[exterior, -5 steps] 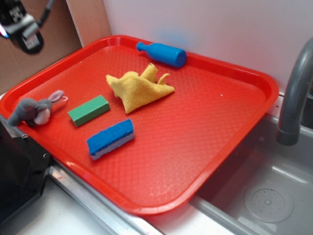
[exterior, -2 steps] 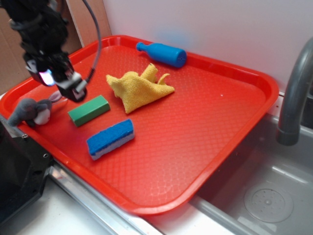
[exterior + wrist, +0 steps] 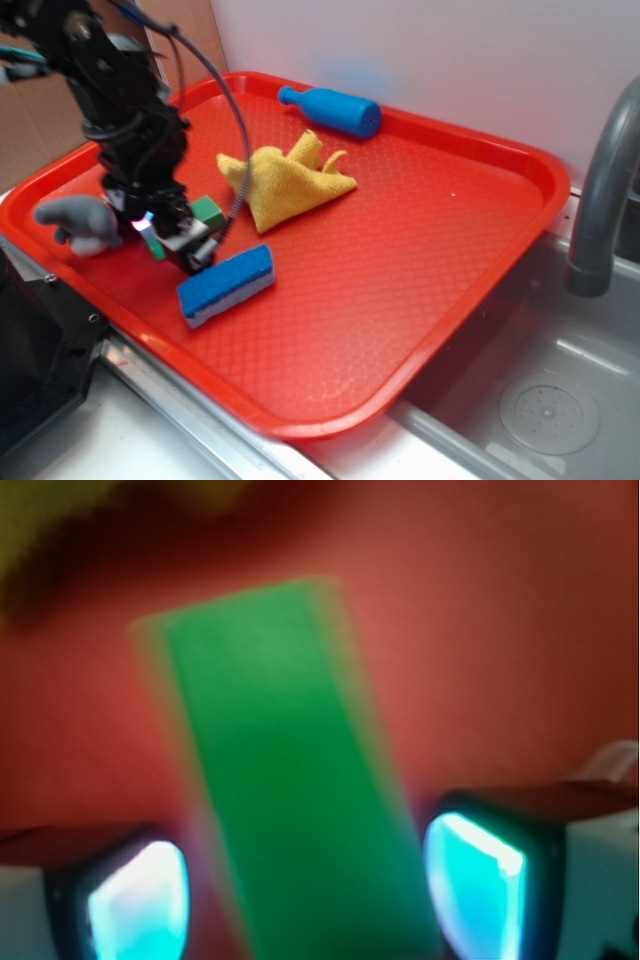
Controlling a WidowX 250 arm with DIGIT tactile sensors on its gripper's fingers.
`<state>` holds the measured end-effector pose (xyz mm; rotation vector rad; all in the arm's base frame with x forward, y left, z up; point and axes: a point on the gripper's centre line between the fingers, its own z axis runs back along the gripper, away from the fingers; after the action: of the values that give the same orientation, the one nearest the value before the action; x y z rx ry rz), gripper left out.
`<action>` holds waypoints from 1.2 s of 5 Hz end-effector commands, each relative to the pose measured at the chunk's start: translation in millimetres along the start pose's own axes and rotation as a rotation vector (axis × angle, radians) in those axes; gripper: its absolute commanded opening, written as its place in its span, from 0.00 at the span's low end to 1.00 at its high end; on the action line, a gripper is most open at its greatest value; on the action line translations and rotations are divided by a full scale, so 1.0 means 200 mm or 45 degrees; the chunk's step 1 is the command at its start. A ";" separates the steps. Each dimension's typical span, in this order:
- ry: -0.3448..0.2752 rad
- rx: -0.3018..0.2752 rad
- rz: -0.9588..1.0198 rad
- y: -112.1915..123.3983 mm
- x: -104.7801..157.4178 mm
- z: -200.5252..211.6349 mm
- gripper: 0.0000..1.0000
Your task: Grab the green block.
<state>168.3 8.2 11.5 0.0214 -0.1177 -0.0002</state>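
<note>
The green block [image 3: 207, 210] lies on the red tray [image 3: 470, 310] at its left side, mostly covered by my arm. My gripper [image 3: 176, 238] is down over it, just above the tray floor. In the wrist view the green block [image 3: 290, 780] runs lengthwise between my two glowing fingertips [image 3: 135, 905], with a narrow strip of red tray showing on each side. The gripper [image 3: 305, 900] is open and straddles the block without pressing on it.
A blue-and-white sponge [image 3: 227, 284] lies just in front of the gripper. A grey toy mouse [image 3: 80, 222] sits to its left, a yellow cloth [image 3: 285, 180] behind it, and a blue bottle [image 3: 332, 109] at the tray's back. A sink [image 3: 545, 400] and faucet [image 3: 605, 190] are at the right.
The arm has swung down from the upper left corner and lowered onto the green block, now covering most of it. The block, sponge and cloth have not moved.
</note>
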 end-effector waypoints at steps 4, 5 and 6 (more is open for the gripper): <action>0.180 0.115 0.137 -0.08 0.03 0.38 0.00; 0.179 0.005 0.176 -0.13 0.16 0.58 0.00; 0.137 -0.083 0.198 -0.15 0.17 0.83 0.00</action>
<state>178.1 -28.3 165.4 -0.0439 0.0393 0.1441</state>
